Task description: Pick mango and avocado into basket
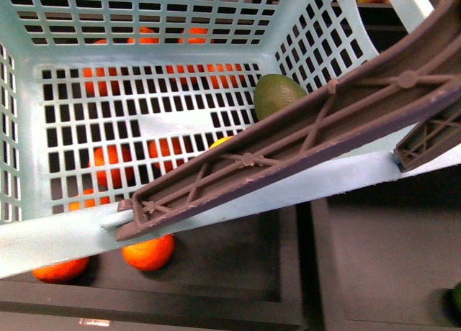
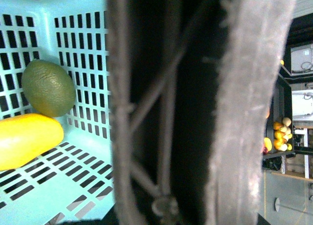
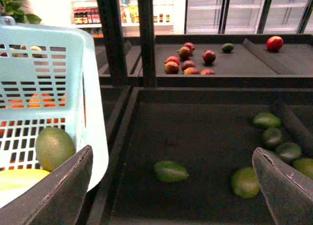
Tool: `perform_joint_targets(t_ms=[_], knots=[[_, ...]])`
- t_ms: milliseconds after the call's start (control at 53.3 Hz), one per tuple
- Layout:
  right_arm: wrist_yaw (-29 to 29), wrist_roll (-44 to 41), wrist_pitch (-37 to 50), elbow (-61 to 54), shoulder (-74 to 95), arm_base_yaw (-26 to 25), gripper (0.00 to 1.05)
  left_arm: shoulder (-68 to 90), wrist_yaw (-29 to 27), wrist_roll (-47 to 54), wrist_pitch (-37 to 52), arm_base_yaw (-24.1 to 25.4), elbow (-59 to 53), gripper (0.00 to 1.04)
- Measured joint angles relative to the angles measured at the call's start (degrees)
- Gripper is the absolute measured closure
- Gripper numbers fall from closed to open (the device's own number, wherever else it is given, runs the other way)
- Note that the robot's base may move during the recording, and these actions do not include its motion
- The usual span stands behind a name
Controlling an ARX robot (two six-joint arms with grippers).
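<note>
The teal basket fills the front view, lifted over the trays. Its brown trussed handle crosses it. The dark green avocado lies inside at the far right corner. The yellow mango lies beside it, mostly hidden by the handle. In the left wrist view the avocado touches the mango on the basket floor. My left gripper is shut on the handle; its fingers do not show. My right gripper is open and empty, beside the basket, over a dark tray.
Round oranges lie in the tray under the basket. The dark tray below my right gripper holds loose green fruits, with several more along its right side. A tray behind holds red fruits.
</note>
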Motion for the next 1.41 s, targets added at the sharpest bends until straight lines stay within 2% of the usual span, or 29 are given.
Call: perform_joint_targets(t_ms=[1032,1257,1408], knots=[[-0.15,0.0,-0.04,0.0,-0.07,0.0,0.09,0.07,0.39,-0.07,0.0,0.28,0.0,0.92],[-0.48,0.0,-0.02,0.0,-0.07,-0.09,0.09,0.07,-1.97,0.83,0.0,1.27,0.0,0.92],[-0.35,0.0,-0.02,0.0,-0.07,-0.09,0.09,0.07,-0.61,0.76,0.0,0.85,0.0,0.92]])
